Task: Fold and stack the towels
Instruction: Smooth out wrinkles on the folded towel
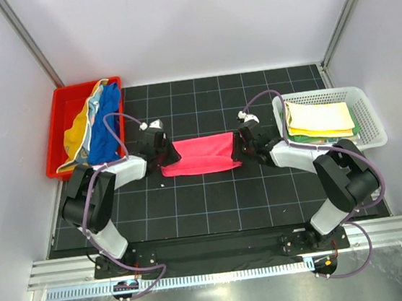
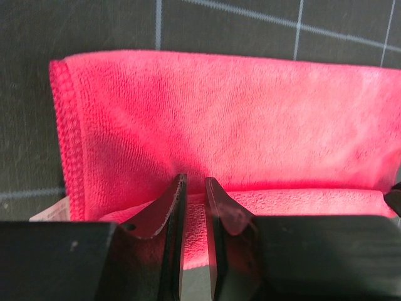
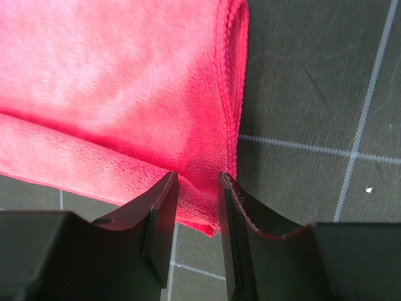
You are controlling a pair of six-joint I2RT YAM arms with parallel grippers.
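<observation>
Far left: red bin (image 1: 64, 111) sits half off the far-left corner of the black grid mat (image 1: 215, 207). It holds a loose heap: a blue towel (image 1: 109, 128), a yellow towel (image 1: 75, 141) and some pale cloth between them. The heap hangs over the bin's right rim, close to the left arm's cable loop.

Left gripper (image 1: 165, 154) (image 2: 195, 183) is low at the left end of the pink-red towel (image 1: 203, 154) (image 2: 219, 113). Its jaws are nearly together and pinch the towel's near layer. Bare mat runs along the towel's stitched left edge.

The pink-red towel lies mid-mat, folded into a wide band with its long sides running left to right. The far layer is flat and the near edge is lifted slightly at both ends. There is open mat on the far side up to the back wall, and more on the near side down to the arm bases.

Right gripper (image 1: 241, 149) (image 3: 194, 179) is at the towel's right end (image 3: 113, 75), part open at the near-right corner. The cloth is bunched between the jaws, and there is bare mat to their right.

Far right: white mesh basket (image 1: 371, 113) sits against the right wall, apart from the right gripper. It holds a folded yellow towel (image 1: 319, 119) on top of a green towel (image 1: 355, 120).
</observation>
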